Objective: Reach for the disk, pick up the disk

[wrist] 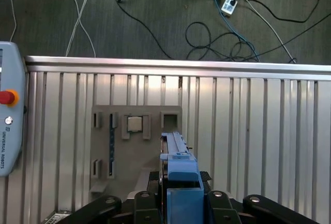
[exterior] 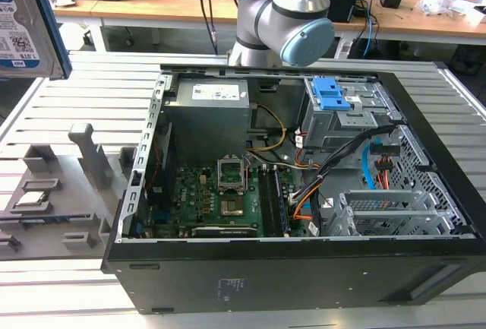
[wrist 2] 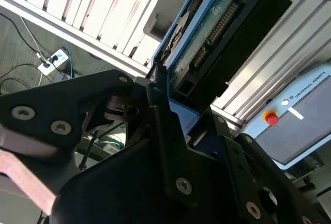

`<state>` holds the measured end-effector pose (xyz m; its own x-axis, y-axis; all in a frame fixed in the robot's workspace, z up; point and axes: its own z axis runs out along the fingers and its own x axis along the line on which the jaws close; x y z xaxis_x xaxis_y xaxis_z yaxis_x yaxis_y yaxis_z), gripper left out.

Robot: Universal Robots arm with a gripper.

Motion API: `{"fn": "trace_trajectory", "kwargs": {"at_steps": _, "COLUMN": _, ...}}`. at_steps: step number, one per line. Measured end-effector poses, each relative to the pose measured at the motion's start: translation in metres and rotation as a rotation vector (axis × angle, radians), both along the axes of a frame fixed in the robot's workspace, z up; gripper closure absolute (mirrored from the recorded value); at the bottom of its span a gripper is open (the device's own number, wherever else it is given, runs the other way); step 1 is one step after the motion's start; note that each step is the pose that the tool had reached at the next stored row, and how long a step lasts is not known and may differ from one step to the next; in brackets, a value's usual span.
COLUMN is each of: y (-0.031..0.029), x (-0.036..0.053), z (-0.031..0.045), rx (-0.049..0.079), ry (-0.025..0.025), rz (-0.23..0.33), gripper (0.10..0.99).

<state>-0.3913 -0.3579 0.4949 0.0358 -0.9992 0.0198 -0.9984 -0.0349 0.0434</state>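
Observation:
The disk [exterior: 21,25], a silver drive with a white-and-blue label and a blue bracket, hangs high in the air at the exterior view's far left, above the slatted table. In the second wrist view its green circuit-board side [wrist 2: 217,22] and blue edge run between my black fingers [wrist 2: 161,111]. In the first wrist view the disk [wrist: 180,168] shows edge-on, and my gripper [wrist: 181,206] is shut on it over the grey fixture plate.
An open computer case [exterior: 425,185] lies on the slatted aluminium table [exterior: 91,78], with a grey power supply box [exterior: 209,116] and a blue latch [exterior: 330,93] inside. A grey fixture plate [exterior: 53,200] holding a chip sits beside the case. A teach pendant [wrist: 10,110] lies at the table edge.

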Motion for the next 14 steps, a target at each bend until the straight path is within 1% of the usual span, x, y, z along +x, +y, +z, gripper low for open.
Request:
{"fn": "trace_trajectory", "kwargs": {"at_steps": 1, "y": 0.0000, "x": 0.0001, "z": 0.0017, "rx": 0.000, "ry": 0.0000, "rz": 0.000, "gripper": 0.718}}
{"fn": "trace_trajectory", "kwargs": {"at_steps": 3, "y": 0.0000, "x": 0.0003, "z": 0.0081, "rx": 0.000, "ry": 0.0000, "rz": 0.000, "gripper": 0.718}}
{"fn": "trace_trajectory", "kwargs": {"at_steps": 5, "y": 0.0000, "x": 0.0005, "z": 0.0110, "rx": 0.000, "ry": 0.0000, "rz": 0.000, "gripper": 0.718}}
{"fn": "trace_trajectory", "kwargs": {"at_steps": 7, "y": 0.0000, "x": 0.0007, "z": 0.0169, "rx": 0.000, "ry": 0.0001, "rz": 0.000, "gripper": 0.718}}
{"fn": "trace_trajectory", "kwargs": {"at_steps": 9, "y": 0.0000, "x": 0.0008, "z": 0.0206, "rx": 0.000, "ry": 0.0000, "rz": 0.000, "gripper": 0.718}}
{"fn": "trace_trajectory", "kwargs": {"at_steps": 11, "y": 0.0000, "x": 0.0009, "z": 0.0268, "rx": 0.000, "ry": 0.0000, "rz": 0.000, "gripper": 0.718}}
{"fn": "trace_trajectory", "kwargs": {"at_steps": 14, "y": 0.0000, "x": 0.0009, "z": 0.0312, "rx": 0.000, "ry": 0.0001, "rz": 0.000, "gripper": 0.718}}
